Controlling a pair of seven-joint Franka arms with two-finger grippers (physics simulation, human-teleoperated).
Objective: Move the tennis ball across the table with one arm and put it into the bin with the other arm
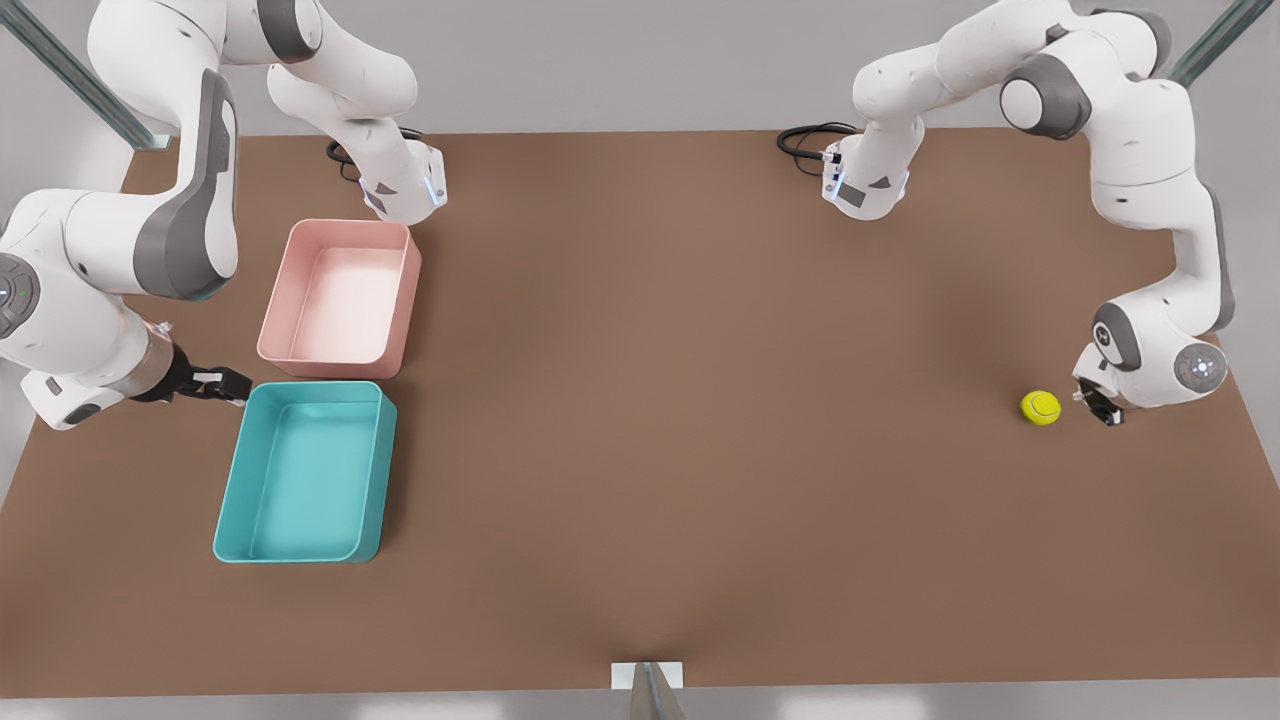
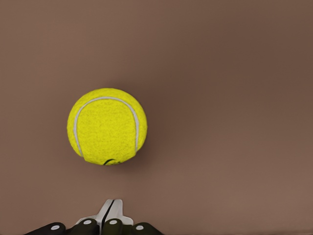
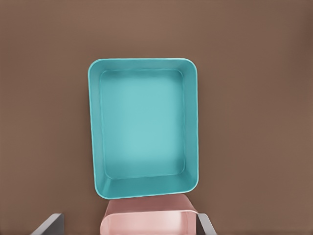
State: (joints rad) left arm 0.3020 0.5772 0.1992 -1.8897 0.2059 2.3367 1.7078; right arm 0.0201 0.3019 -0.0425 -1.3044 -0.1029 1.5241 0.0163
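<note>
I am keeping my left gripper (image 1: pixel 1097 403) low over the table (image 1: pixel 680 420), at the front view's right. Its fingers are pressed together in the left wrist view and holding nothing.

The tennis ball (image 1: pixel 1040 407) is resting on the bare tabletop just beside that gripper, on the side toward the table's middle, with a small gap between them. In the left wrist view the ball (image 2: pixel 107 126) is showing its pale seam curving over the top and casting a soft shadow on the brown surface; my closed fingertips (image 2: pixel 111 211) are sitting near it, not touching.

My right gripper (image 1: pixel 222 383) is waiting at the front view's left, just beside the far corner of the bin (image 1: pixel 236 470), on its outer side. Its fingers are spread wide.

The bin is lying flat on the table with nothing in it; the right wrist view is looking straight down into it (image 3: pixel 96 127). A pink tray (image 1: pixel 275 300) is sitting just beyond the bin, their short ends close together, also with nothing in it.

The ball and the bin are well apart, at opposite ends of the table.
</note>
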